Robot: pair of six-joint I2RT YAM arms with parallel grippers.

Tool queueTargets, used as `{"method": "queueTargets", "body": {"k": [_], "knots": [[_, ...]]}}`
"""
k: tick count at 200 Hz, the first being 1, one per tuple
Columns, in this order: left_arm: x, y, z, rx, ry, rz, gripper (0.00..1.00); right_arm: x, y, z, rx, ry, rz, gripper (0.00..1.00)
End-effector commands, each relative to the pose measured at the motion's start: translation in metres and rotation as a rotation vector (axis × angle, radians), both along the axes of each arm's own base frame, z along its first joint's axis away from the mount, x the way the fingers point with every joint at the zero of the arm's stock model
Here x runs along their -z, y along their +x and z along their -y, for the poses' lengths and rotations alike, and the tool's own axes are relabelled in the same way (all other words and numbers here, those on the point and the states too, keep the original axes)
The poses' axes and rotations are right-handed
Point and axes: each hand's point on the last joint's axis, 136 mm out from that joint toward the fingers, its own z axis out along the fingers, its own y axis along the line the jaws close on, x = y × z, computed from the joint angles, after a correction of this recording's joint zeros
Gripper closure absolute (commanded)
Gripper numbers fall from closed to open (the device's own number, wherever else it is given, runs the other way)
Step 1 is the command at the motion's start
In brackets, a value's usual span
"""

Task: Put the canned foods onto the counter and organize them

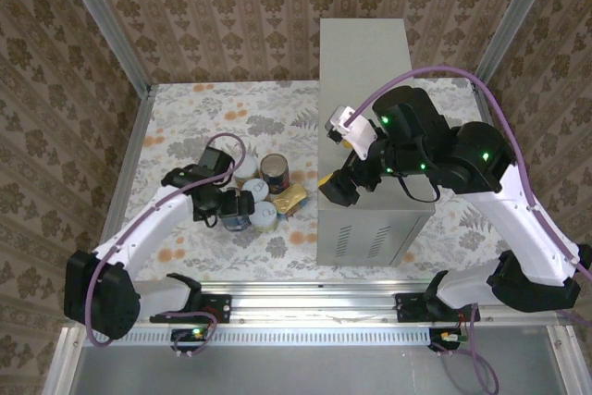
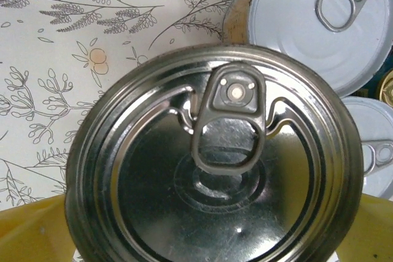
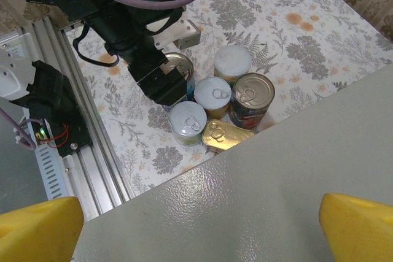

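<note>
Several canned foods stand clustered on the floral floor left of the counter [image 1: 370, 90]. They include a dark red can [image 1: 275, 173], white-lidded cans [image 1: 265, 216] and a flat gold tin [image 1: 291, 199]. My left gripper [image 1: 236, 212] hangs open straight over one round can with a silvery pull-tab lid [image 2: 215, 164]. Its yellow fingertips [image 2: 31, 237] stand apart at either side of the lid's rim. My right gripper [image 3: 196, 237] hovers open above the counter's grey top [image 3: 276, 200], holding nothing. From there I see the gold tin [image 3: 227, 135] and the dark red can [image 3: 252, 93] beside the counter's edge.
Aluminium rails [image 1: 305, 298] run along the near edge by the arm bases. Patterned walls with metal posts [image 1: 102, 20] close in the floor at the back and sides. A neighbouring white lid [image 2: 319, 23] sits close to the can under my left gripper.
</note>
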Motion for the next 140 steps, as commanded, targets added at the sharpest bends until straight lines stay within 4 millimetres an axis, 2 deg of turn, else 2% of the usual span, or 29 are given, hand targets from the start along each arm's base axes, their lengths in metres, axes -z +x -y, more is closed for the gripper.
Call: {"method": "queueTargets", "body": {"k": [1, 36, 59, 80, 110, 140], "knots": [[-0.005, 0.009, -0.008, -0.007, 0.084, 0.039, 0.0, -0.003, 0.0, 0.001, -0.01, -0.011, 0.032, 0.0], [-0.004, 0.01, -0.002, 0.025, 0.111, 0.035, 0.1, -0.005, 0.001, 0.0, -0.006, -0.003, 0.046, 0.0], [-0.003, 0.012, -0.003, 0.028, 0.135, 0.033, 0.11, -0.006, 0.001, 0.001, -0.006, -0.002, 0.05, 0.0], [-0.007, 0.013, -0.005, 0.024, 0.153, 0.041, 0.18, -0.005, 0.002, 0.001, -0.005, 0.001, 0.053, 0.0], [-0.024, 0.015, -0.014, 0.009, 0.196, 0.077, 0.27, -0.004, 0.001, 0.001, -0.007, 0.005, 0.056, 0.0], [-0.055, 0.019, -0.016, 0.038, 0.2, 0.133, 0.33, -0.004, -0.001, -0.002, -0.028, 0.022, 0.06, 0.0]]}}
